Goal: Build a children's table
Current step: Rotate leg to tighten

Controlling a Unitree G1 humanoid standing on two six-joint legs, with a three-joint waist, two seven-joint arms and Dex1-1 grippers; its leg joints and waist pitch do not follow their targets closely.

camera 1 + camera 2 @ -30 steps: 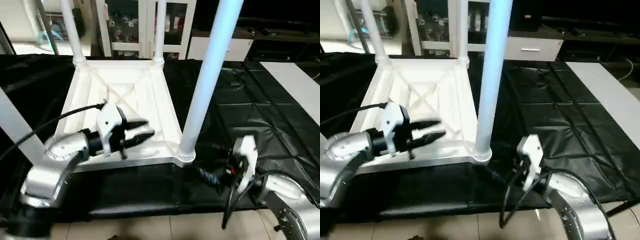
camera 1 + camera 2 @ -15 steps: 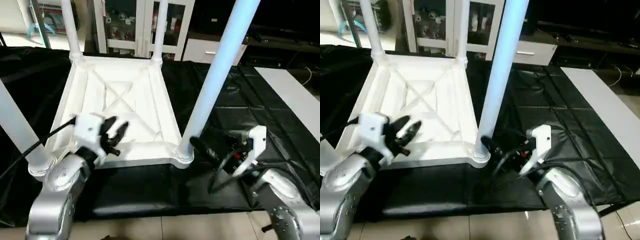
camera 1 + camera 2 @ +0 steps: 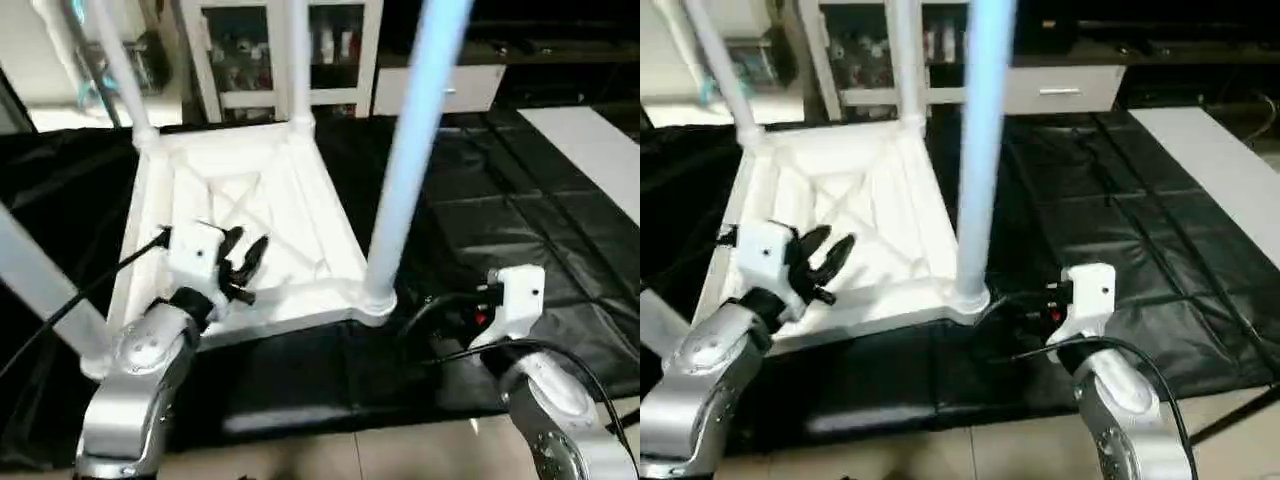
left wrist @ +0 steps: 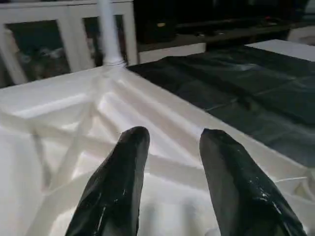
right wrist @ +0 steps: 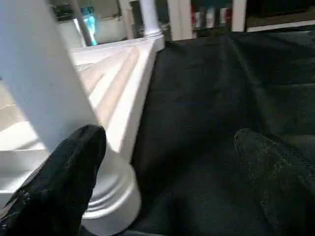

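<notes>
White moulded plastic makes up the children's table (image 3: 250, 215), which you see lying upside down on the black sheet (image 3: 480, 210) that covers the bench, its X-ribbed underside facing up near the bench's front edge. All four tapered legs appear seated in the corner sockets: the front right leg (image 3: 405, 170) rises beside your right arm, the front left leg (image 3: 45, 290) crosses the left side of the head view, and the two rear legs (image 3: 120, 70) stand at the far corners.

Left gripper (image 3: 240, 262): fingers (image 4: 115, 187) partly spread, holding nothing, hovering over the ribbed underside near the front rail. Right gripper (image 5: 167, 162): jaws wide apart, empty, low over the black sheet, with one finger (image 5: 64, 182) just beside the base of the front right leg; whether it touches the leg cannot be told.

Handling, as a judgement: the piece is probably light and fairly stiff, but the smooth legs are likely slippery and act as long levers on their sockets. You would do better to grip a leg low, close to its socket collar (image 3: 378, 300), or to hold the top by a rim or rib, than to pull high on a tube.

Hidden or unclear: the leg tops are cut off by the frame; how deeply each leg sits in its socket cannot be seen; the front left socket is partly behind your left forearm (image 3: 140, 380).
</notes>
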